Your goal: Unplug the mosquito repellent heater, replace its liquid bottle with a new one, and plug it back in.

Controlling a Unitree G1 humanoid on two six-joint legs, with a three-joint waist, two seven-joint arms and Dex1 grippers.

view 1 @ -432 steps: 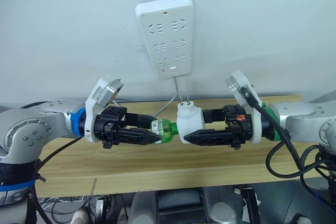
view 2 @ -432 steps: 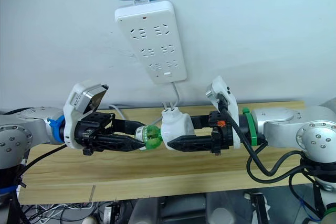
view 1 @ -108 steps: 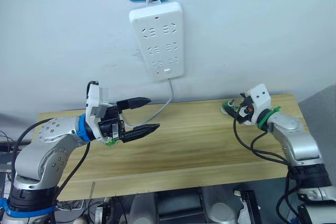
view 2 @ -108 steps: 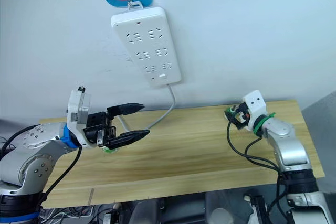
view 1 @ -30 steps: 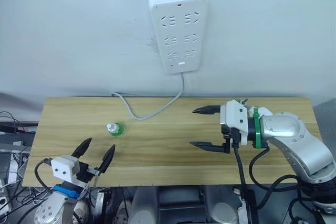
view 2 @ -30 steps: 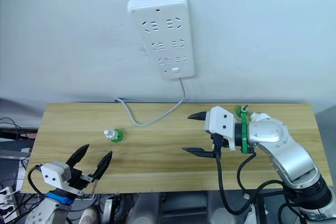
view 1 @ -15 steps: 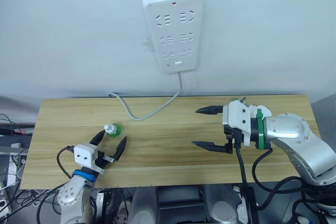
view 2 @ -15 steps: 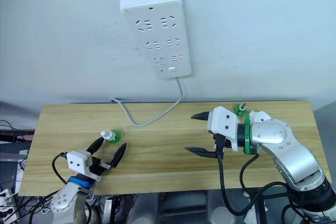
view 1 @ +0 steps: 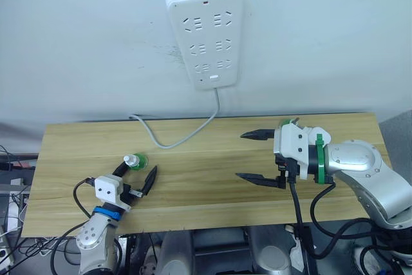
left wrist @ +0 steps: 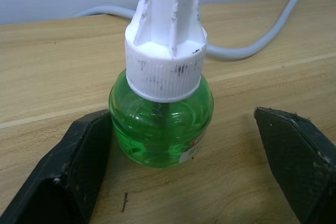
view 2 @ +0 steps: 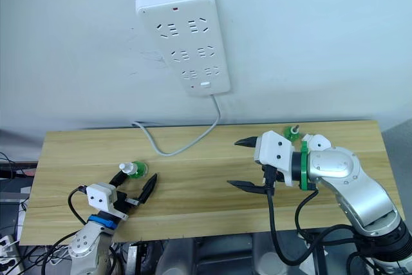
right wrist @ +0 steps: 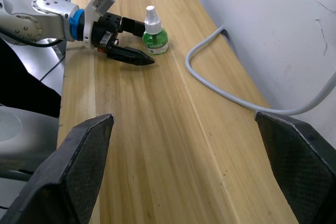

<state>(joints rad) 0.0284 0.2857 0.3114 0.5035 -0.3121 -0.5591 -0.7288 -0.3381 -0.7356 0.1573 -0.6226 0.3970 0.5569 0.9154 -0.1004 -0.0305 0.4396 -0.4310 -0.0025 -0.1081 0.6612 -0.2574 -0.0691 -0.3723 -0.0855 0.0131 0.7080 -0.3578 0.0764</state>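
so the left gripper [view 1: 136, 177] is down at the left end of the wooden table [view 1: 206, 191], fingers spread wide around a little green bottle [left wrist: 160, 124] with a white cap. in the left wrist view one finger [left wrist: 79, 161] is right up against the green glass, maybe touching, and the other one sits well off to the far side, so nothing's squeezed yet. the bottle stands upright on the wood, just in front of the grey cable [view 1: 174, 136] that runs up to the power strip [view 1: 206, 30] hanging on the wall. the right gripper [view 1: 254, 156] hovers over the right half of the table, splayed wide with nothing in it. behind its wrist i think the heater [view 2: 295, 134] is sitting near the back edge, a bit of green and white poking out, but the arm hides most of it so can't say how it's lying. my guess is the step is picking up this bottle. to do it well i'd centre the fingers first so the near one doesn't shove it over as they close, and grab the round green belly low down, not the tapered cap, since the glass looks slippery and tippy.
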